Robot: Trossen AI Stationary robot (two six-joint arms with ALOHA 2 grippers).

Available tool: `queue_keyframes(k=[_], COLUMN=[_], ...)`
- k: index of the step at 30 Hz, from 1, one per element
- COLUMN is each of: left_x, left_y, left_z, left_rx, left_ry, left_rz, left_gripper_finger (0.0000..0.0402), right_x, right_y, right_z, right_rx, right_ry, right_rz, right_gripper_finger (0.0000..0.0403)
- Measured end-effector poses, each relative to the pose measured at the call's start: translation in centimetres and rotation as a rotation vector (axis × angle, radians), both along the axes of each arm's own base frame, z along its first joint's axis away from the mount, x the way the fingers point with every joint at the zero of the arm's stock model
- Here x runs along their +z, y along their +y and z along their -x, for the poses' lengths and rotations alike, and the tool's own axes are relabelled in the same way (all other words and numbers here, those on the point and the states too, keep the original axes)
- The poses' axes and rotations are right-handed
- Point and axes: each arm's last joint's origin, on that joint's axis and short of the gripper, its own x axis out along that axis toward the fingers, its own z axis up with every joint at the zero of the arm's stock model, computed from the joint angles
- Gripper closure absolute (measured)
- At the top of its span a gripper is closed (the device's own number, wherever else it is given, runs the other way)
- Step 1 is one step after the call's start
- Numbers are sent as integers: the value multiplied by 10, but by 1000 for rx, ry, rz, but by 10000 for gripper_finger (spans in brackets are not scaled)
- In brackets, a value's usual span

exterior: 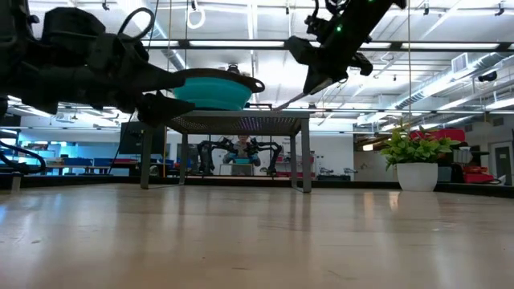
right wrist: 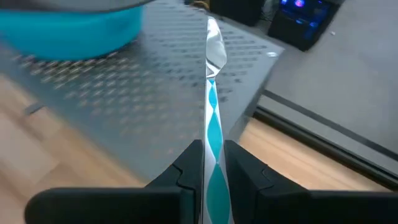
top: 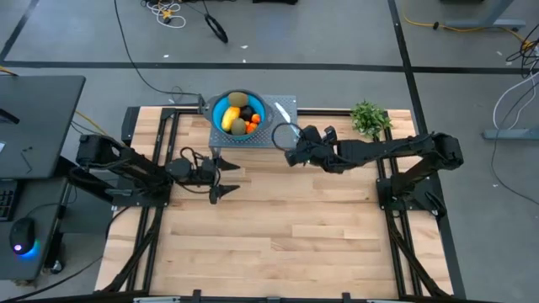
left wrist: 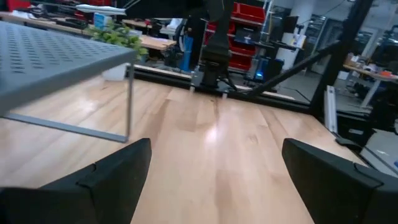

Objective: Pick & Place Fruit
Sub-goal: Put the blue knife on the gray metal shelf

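A blue bowl (top: 238, 114) holds the fruit: a yellow oblong (top: 229, 119), two olive-brown ovals (top: 238, 100), a dark ball (top: 248, 112) and orange pieces (top: 253, 121). The bowl stands on a grey perforated rack (top: 269, 133) at the table's far edge. My right gripper (top: 292, 154) hovers at the rack's right near corner, shut on a blue-handled knife (right wrist: 213, 87) whose blade reaches over the rack. My left gripper (top: 228, 178) stands open just in front of the rack, level above the table, nothing between its fingers (left wrist: 118, 174). My right gripper pinches the knife's blue-and-white handle (right wrist: 212, 134) between its two fingers (right wrist: 245, 165). The knife runs along the fingers, and its blade (right wrist: 214, 46) slants forward and down over the rack top. I cannot tell whether the tip (exterior: 275, 105) touches the rack.
A green potted plant (top: 369, 118) stands at the table's far right. The rack's thin legs (left wrist: 129, 102) stand on the wooden tabletop (top: 278, 227), which stretches toward the near edge. Dark frame rails (top: 396, 227) run along both sides.
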Motion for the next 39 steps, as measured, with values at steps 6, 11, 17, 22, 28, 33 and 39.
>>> queue_keyframes(k=[6,11,17,22,28,33,39], left_x=[0,-3,-6,-10,-18,-24,-29], left_y=[15,17,16,15,13,11,14], left_z=[1,1,1,1,3,10,18], left_rx=[74,93,85,52,-8,-61,-120], left_ry=[4,33,58,101,180,214,233], left_rz=[10,25,44,50,18,-9,-14], left_gripper_finger=[29,29,29,29,29,29,29], right_x=[0,-9,-18,-15,-13,-21,-38], right_y=[-28,-41,-57,-59,-46,-33,-31], right_z=[-1,-16,-25,-28,-38,-46,-61], right_rx=[-88,-79,-167,-244,-246,-289,-301], right_ry=[-67,-128,-237,-401,-527,-578,-635], right_rz=[-32,-55,-81,-143,-140,-128,-134], right_gripper_finger=[350,350,350,350,350,350,350])
